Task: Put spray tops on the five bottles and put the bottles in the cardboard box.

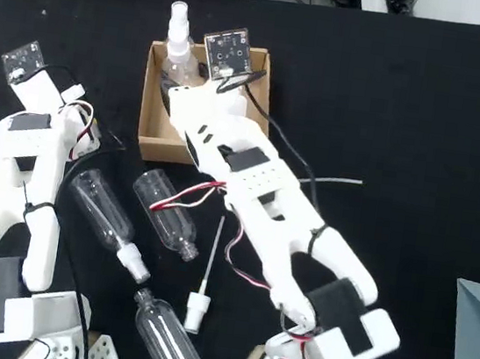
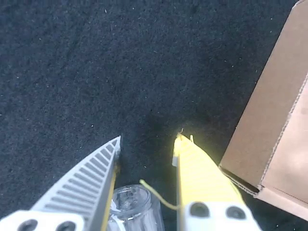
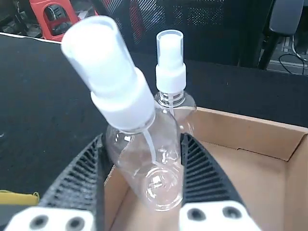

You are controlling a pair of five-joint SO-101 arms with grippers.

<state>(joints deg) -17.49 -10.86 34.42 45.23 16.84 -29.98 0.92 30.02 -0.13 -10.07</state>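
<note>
We see the held bottle (image 3: pixel 144 163) gripped at its body between the right fingers (image 3: pixel 204 178), which press on it from both sides. Its long axis is tilted, with the base down over the box (image 3: pixel 250 130) and the white spray top (image 3: pixel 103 57) up, leaning away from the standing bottle (image 3: pixel 173 98). That one is upright inside the box by the far wall, with its top fitted and pointing straight up. From above, it (image 1: pixel 179 48) stands in the far corner of the box (image 1: pixel 152 124) on the left arm's side, and the right arm stretches over the box. Three more bottles lie flat on the desk (image 1: pixel 407 122) nearer the arm bases. The capped bottle (image 1: pixel 100 201) and the bare bottle (image 1: pixel 163 209) lie side by side on parallel slants, necks toward the bases. The third bottle (image 1: pixel 170 343) lies nearer still, its open neck just beside the capped bottle's top. The loose top (image 1: pixel 197 307) lies to the right of them, its tube pointing toward the box. The left fingers (image 2: pixel 197 178) are part open over the desk beside the box (image 2: pixel 269 110). A clear bottle end (image 2: pixel 132 204) sits between their roots, and we cannot tell whether it touches them.
</note>
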